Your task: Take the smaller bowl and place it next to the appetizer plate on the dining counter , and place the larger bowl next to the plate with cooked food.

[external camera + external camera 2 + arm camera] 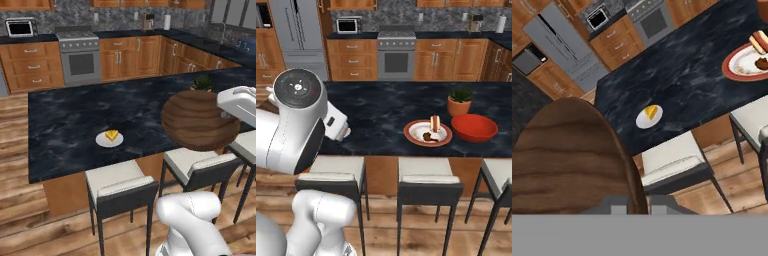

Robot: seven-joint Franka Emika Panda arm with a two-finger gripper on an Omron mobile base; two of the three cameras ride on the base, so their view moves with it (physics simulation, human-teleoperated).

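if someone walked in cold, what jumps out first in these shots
The dark brown wooden bowl looms largest, carried high in front of the dining counter and blocking the left base view's right side. Next comes the glossy red bowl, sitting right of the red-rimmed plate of cooked food beside a potted plant. Alone toward the counter's other end lies the small white plate with a yellow wedge.
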